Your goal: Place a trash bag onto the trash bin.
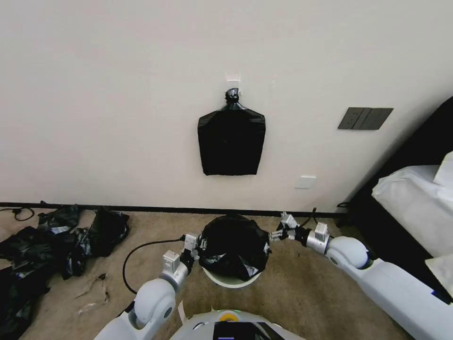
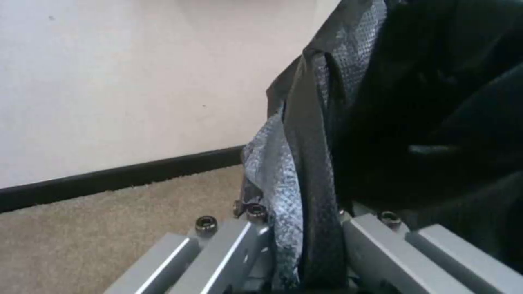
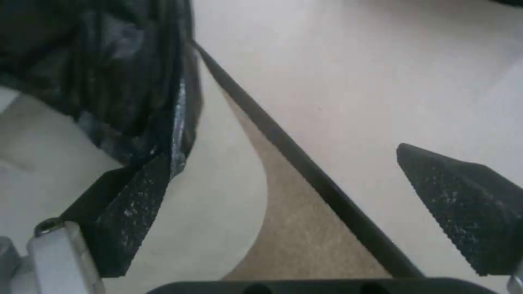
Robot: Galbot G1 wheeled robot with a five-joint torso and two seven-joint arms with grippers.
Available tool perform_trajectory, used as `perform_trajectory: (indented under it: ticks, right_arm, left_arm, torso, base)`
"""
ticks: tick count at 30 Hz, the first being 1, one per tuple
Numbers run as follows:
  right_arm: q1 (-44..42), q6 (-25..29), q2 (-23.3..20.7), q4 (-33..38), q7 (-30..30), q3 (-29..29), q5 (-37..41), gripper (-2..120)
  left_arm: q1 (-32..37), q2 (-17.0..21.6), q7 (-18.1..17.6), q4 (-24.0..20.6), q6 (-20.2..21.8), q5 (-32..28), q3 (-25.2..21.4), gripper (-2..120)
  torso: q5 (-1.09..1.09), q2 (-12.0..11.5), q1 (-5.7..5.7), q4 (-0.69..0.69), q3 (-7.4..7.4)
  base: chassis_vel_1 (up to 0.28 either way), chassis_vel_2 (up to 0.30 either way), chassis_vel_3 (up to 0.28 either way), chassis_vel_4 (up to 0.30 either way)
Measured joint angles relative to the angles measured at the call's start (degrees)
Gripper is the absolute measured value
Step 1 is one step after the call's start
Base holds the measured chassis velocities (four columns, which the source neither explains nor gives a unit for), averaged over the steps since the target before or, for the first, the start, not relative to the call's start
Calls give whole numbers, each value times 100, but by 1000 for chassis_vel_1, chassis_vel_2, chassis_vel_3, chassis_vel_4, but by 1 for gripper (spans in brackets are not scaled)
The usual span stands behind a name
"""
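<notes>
At lower centre, we judge the glossy black film trash bag (image 1: 233, 245) over the round white plastic trash bin (image 1: 231, 279) limp and slippery, best held at its hem, where our left gripper (image 1: 194, 246) clamps a fold and our right gripper (image 1: 278, 232) gapes.

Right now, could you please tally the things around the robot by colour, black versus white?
Black: 3, the trash bag over the bin, the flat bundle on the wall, the heap of bags on the carpet.
White: at least 3, the trash bin, the bedding at right, the wall plate.
Total: at least 6.

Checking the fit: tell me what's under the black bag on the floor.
The trash bin: its white lower wall shows below the trash bag. Rim and inside are covered.
</notes>
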Motion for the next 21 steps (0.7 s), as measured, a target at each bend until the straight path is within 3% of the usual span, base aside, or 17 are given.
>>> perform_trajectory:
  ticks: [5, 11, 14, 18, 21]
  right_arm:
    - [-2, 244, 29, -100, -90, 82, 190, 100]
    - [-149, 61, 26, -29, 388, 306, 912, 100]
    - [-542, -190, 119, 290, 926, 628, 1526, 100]
    - [-928, -387, 258, 607, 1201, 903, 1957, 100]
    - [-1609, -609, 548, 1261, 1460, 1234, 2476, 100]
  left_arm:
    - [12, -4, -25, 2, 10, 1, -7, 1]
    - [1, -58, -237, 57, 46, -152, -37, 1]
    - [-88, -153, -512, 123, 130, -455, -76, 1]
    - [-163, -206, -661, 155, 211, -704, -97, 1]
    - [-287, -240, -847, 234, 290, -937, -143, 1]
  torso:
    - [0, 0, 0, 1, 0]
    - [0, 0, 0, 2, 0]
    - [0, 0, 0, 1, 0]
    - [-1, 0, 0, 0, 0]
    - [-2, 0, 0, 3, 0]
  base:
    - [0, 0, 0, 0]
    - [0, 0, 0, 0]
    - [0, 0, 0, 0]
    - [0, 0, 0, 0]
    - [0, 0, 0, 0]
